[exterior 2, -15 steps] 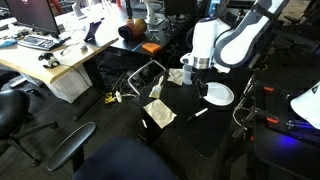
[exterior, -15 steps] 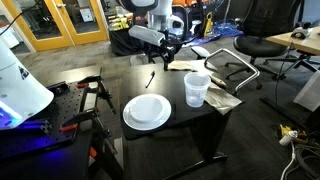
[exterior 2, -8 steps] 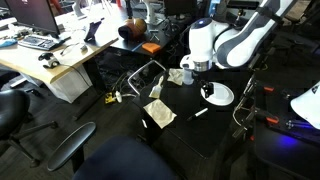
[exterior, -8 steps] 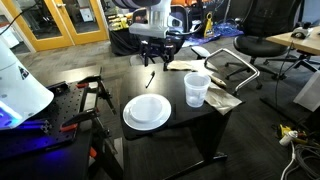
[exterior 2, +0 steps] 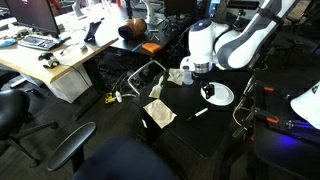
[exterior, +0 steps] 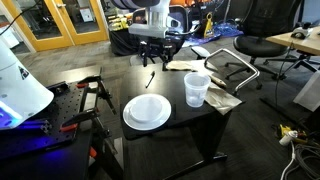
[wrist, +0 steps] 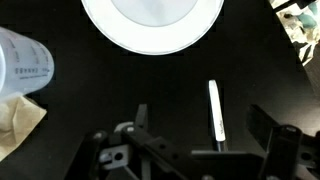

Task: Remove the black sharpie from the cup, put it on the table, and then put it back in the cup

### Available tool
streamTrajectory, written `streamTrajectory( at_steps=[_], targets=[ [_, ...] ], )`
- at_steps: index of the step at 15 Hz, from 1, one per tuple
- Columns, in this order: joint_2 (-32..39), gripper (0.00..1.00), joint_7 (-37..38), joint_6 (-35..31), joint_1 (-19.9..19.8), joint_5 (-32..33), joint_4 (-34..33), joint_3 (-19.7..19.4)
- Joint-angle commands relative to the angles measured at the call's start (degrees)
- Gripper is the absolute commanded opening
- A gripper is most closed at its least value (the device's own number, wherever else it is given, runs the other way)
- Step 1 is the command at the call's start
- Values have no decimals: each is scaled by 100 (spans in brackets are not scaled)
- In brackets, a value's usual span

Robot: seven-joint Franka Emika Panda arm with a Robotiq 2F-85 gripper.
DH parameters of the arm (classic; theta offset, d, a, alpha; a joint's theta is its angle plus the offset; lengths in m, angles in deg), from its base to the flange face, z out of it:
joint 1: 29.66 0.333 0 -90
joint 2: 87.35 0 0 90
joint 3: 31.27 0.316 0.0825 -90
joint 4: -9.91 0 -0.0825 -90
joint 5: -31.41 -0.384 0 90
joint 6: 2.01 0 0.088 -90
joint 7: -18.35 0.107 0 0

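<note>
No word, brand or number can be read in any view. In the wrist view the cup (wrist: 22, 62) has faint bluish print on its wall, too blurred to make out. Any lettering on the black sharpie (wrist: 214, 110) is too small to tell.

White plate (exterior: 147, 111) lying flat; crumpled paper napkin (exterior: 224, 98) apart from it; office chair (exterior: 250, 48) behind.

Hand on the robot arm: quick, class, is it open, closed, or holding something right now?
Hand: open and empty; the black sharpie lies loose on the table.
</note>
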Motion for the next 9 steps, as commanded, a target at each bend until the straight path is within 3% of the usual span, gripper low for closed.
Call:
streamTrajectory(
  at_steps=[1,9],
  targets=[
    [67,100,-195,-248,-54,-7,-3,89],
    [529,100,-787,-1613,-154,26,90,511]
  ],
)
